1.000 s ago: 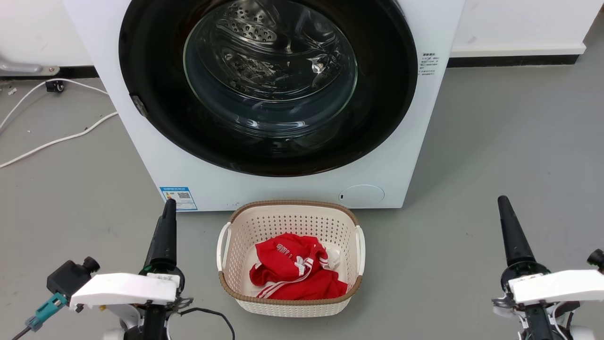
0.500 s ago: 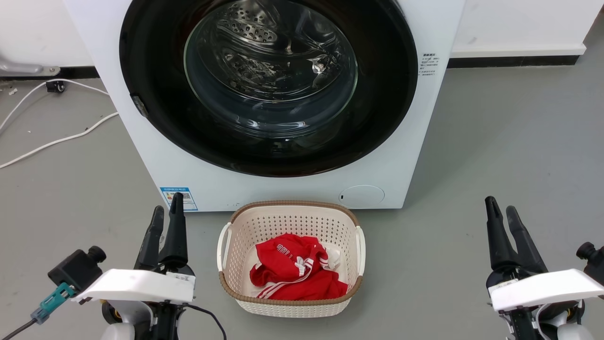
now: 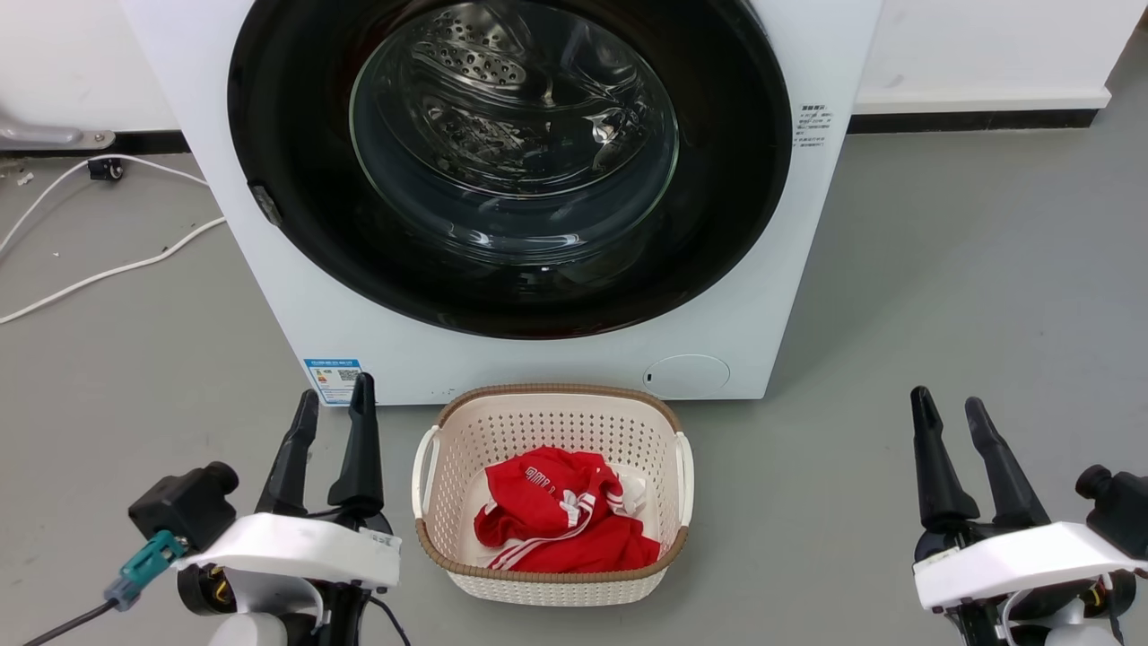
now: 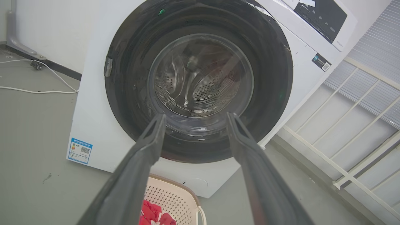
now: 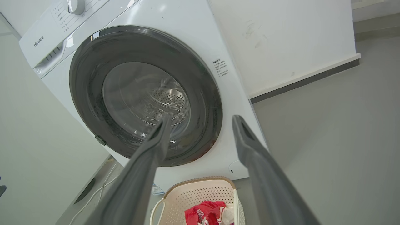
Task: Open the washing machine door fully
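The washing machine door (image 3: 726, 197), a glossy black-rimmed disc with a clear glass bowl centre, lies flat against the white machine front (image 3: 287, 296); it also appears as the door (image 4: 272, 72) and the door (image 5: 84, 84) in the wrist views. A small grey latch (image 3: 265, 203) sits on its left rim. My left gripper (image 3: 335, 405) stands open low at the left, well short of the machine. At the lower right my right gripper (image 3: 945, 409) is open too, with nothing between its fingers.
A cream perforated basket (image 3: 429, 467) with red clothing (image 3: 556, 520) stands on the grey floor just before the machine, between my arms. White cables (image 3: 108, 269) trail on the floor at the left. A small round white flap (image 3: 687, 371) sits low on the machine front.
Both grippers have stayed open, their wrists turning. Both arms shifted slightly inward and down in the head view.
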You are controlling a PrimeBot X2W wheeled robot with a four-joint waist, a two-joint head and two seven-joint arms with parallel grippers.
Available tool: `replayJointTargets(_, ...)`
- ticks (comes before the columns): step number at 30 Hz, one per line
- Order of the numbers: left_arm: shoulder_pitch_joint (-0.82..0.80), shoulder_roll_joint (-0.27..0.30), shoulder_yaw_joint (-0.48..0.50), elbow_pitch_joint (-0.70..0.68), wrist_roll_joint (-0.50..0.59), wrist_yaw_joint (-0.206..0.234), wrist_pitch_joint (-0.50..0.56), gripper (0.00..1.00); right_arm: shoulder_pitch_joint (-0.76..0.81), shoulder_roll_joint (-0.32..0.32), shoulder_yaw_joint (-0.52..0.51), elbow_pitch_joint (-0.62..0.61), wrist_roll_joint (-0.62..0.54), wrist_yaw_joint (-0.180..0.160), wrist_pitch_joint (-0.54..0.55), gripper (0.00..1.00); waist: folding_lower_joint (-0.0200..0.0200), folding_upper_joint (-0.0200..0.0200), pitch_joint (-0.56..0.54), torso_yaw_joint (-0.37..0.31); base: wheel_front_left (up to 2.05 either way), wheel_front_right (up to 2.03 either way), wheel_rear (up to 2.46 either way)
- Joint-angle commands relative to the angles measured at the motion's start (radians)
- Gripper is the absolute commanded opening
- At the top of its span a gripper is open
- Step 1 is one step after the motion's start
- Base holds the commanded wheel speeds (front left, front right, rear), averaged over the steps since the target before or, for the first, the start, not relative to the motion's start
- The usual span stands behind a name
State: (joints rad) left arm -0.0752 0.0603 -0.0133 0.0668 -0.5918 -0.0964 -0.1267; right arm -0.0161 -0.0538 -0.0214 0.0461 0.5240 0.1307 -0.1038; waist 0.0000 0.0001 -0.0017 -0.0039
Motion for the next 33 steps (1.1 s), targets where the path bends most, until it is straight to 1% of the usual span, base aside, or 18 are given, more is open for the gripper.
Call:
replayJointTargets(1,-0.003,0.009,-0.004,-0.008,0.028,0.004,-0.007,1.0,-0.001,0.0,0.0,-0.015,-0.025,0.0,0.001,1.0,0.0,-0.0001,0.0,0.0,0.0,0.0,0.0)
replayJointTargets(14,-0.004,0.026,-0.038,0.014,0.176,0.032,-0.041,1.0,0.005,0.002,0.003,-0.016,-0.174,0.0,-0.006,1.0,0.0,-0.0001,0.001,0.0,0.0,0.0,0.0)
replayJointTargets(33,-0.011,0.041,-0.076,0.016,0.35,0.071,-0.084,1.0,0.02,0.003,0.005,-0.03,-0.344,0.0,-0.017,1.0,0.0,-0.0001,-0.001,0.003,0.0,0.0,0.0)
